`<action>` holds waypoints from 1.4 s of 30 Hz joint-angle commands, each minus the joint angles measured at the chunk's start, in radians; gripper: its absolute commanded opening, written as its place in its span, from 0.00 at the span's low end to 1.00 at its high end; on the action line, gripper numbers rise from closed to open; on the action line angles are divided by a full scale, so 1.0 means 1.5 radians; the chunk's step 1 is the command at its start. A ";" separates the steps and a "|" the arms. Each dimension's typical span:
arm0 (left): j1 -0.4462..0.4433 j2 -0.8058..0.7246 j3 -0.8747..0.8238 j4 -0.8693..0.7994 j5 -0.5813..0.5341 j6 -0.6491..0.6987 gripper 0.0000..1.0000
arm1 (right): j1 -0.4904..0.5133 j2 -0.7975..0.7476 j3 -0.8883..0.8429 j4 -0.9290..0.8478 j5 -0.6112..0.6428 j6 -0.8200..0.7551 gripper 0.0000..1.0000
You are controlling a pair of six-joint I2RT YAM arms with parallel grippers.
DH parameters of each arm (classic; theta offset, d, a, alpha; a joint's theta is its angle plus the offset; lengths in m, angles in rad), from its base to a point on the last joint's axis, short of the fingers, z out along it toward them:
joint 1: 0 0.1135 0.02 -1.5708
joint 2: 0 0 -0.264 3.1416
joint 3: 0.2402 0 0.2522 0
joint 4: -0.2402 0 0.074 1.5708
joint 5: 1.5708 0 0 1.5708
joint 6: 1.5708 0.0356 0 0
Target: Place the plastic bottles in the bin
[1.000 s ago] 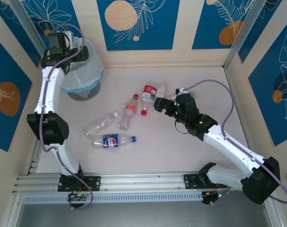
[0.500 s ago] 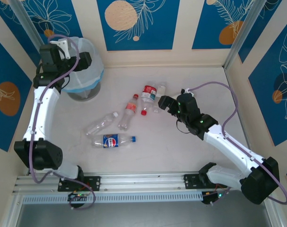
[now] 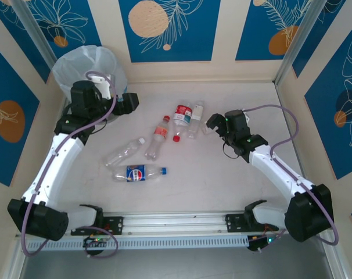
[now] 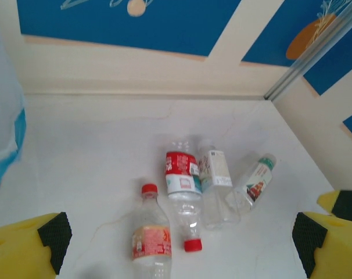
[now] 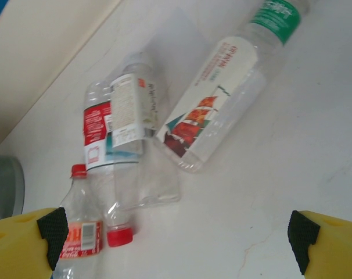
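Several clear plastic bottles lie on the white table. A red-labelled bottle (image 3: 182, 113) (image 4: 183, 174), a white-labelled one (image 3: 193, 121) (image 4: 216, 186) and a red-capped one (image 3: 159, 136) (image 4: 151, 238) form a cluster. A green-banded bottle (image 4: 256, 181) (image 5: 222, 87) lies at its right. Nearer the arms lie a plain bottle (image 3: 124, 152) and a Pepsi bottle (image 3: 139, 173). The bin (image 3: 83, 67) stands far left. My left gripper (image 3: 128, 103) (image 4: 179, 244) hangs open beside the bin, facing the cluster. My right gripper (image 3: 212, 122) (image 5: 176, 247) is open just right of the cluster, holding nothing.
Cream and blue patterned walls close in the table at the back and both sides. The bin's bag liner (image 4: 2, 128) bulges at the left edge of the left wrist view. An aluminium rail (image 3: 176, 224) runs along the near edge.
My left arm has swung off the bin, down and right toward the bottles. My right gripper has drawn back to the right, away from the cluster.
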 commanded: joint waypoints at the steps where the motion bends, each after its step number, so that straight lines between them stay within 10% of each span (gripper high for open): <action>1: -0.003 -0.022 -0.040 -0.001 0.050 0.004 0.99 | -0.046 0.031 -0.001 -0.014 -0.001 0.085 1.00; 27: -0.003 -0.047 -0.137 -0.001 -0.025 0.051 0.99 | -0.237 0.504 0.448 -0.249 -0.141 0.246 0.98; 42: -0.003 -0.033 -0.150 0.011 -0.010 0.033 0.99 | -0.244 0.658 0.642 -0.377 -0.166 0.250 0.81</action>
